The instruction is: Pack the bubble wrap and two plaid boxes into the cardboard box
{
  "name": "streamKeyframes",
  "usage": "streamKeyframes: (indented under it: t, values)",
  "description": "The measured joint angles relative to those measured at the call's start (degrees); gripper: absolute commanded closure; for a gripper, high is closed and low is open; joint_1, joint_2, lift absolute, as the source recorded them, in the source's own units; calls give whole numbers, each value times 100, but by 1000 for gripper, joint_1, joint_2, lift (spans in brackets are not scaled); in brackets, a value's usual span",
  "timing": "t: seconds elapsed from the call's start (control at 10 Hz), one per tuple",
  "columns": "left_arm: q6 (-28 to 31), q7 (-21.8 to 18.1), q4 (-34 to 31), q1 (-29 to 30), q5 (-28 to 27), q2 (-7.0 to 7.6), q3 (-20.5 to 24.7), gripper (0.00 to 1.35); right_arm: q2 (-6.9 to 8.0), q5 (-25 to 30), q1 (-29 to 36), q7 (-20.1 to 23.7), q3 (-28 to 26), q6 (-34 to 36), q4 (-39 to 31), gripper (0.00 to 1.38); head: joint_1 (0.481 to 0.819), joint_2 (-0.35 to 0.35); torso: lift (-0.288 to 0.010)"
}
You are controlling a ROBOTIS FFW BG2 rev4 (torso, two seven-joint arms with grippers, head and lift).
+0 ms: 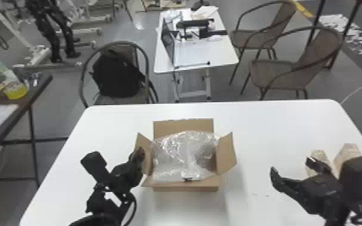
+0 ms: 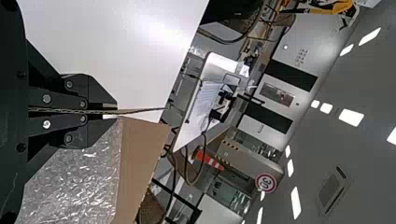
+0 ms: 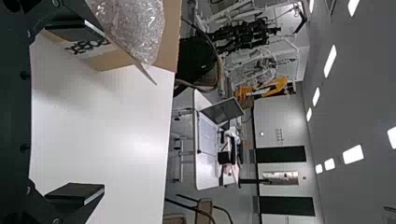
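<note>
In the head view my left gripper (image 1: 141, 151) is at the left flap (image 1: 146, 154) of the cardboard box (image 1: 186, 189). The left wrist view shows this gripper (image 2: 116, 111) shut on that flap, seen edge-on between its fingers. The box stands open with its flaps spread, and the bubble wrap (image 1: 180, 153) fills its opening. To the box's right, my right gripper (image 1: 291, 166) is open with nothing between its fingers; this gripper (image 3: 100, 111) is also wide open in the right wrist view. Two plaid boxes (image 1: 347, 152) stand behind it, partly hidden by the arm.
The white table (image 1: 264, 120) carries everything, with bare surface between the cardboard box and my right gripper. Beyond its far edge are a chair with a black backpack (image 1: 117, 73), a smaller white table (image 1: 195, 54) and more chairs. A dark side table (image 1: 24, 105) holds a bottle at left.
</note>
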Motion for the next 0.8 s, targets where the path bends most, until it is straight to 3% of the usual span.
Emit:
streamKeyframes:
  t: [0.4,0.8]
  values:
    - [4,0,-35,71,11,0,56,1213,271,76,956,-309,-622,-347,-22,147,695,81,-14]
    - [5,0,-43,90,20,0,59,1213,510,166,1299,-603,-1121,-635,193,147,695,19,-14]
